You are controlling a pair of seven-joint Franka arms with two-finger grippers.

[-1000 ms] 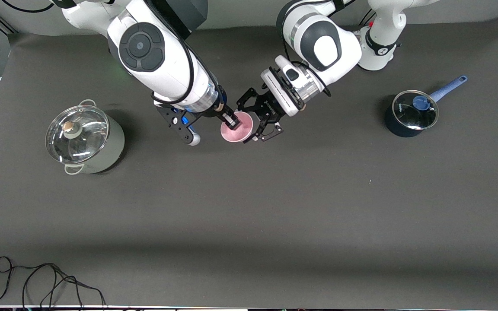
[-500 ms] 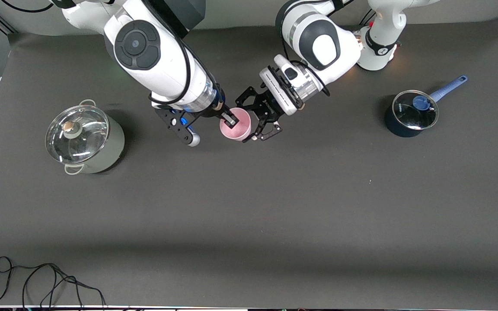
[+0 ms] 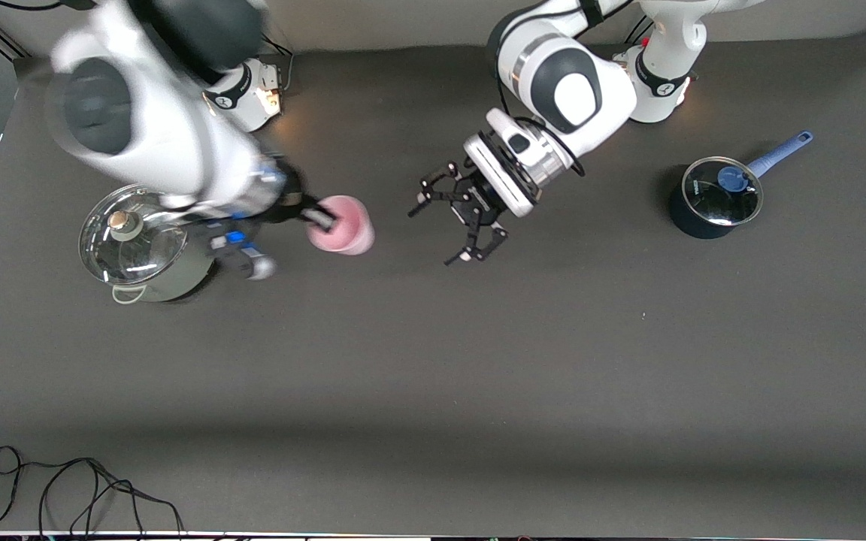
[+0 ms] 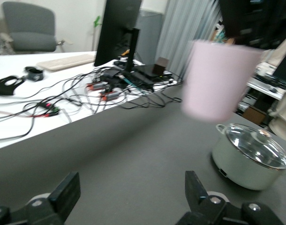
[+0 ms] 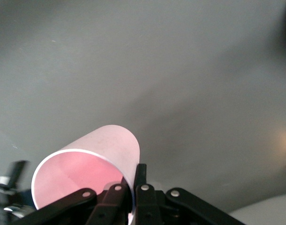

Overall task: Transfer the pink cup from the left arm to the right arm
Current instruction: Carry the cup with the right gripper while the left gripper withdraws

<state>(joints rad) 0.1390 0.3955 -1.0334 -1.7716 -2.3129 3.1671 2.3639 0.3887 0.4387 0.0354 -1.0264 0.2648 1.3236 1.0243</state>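
Observation:
The pink cup [image 3: 344,226] hangs in the air, tilted, pinched at its rim by my right gripper [image 3: 320,218], which is shut on it over the table beside the lidded pot. In the right wrist view the cup's rim [image 5: 86,173] sits between that gripper's [image 5: 136,174] fingers. My left gripper [image 3: 437,233] is open and empty over the middle of the table, well apart from the cup. The left wrist view shows its spread gripper [image 4: 132,187] low and the cup [image 4: 218,79] farther off in the air.
A pale-green pot with a glass lid [image 3: 140,240] stands toward the right arm's end, right beside the right gripper; it also shows in the left wrist view [image 4: 251,157]. A dark blue saucepan with a lid [image 3: 715,197] stands toward the left arm's end. A black cable [image 3: 65,488] lies near the front camera.
The right arm has swung away fast with the cup toward the lidded pot. The cup has left the left gripper's fingers, which now stand spread and empty.

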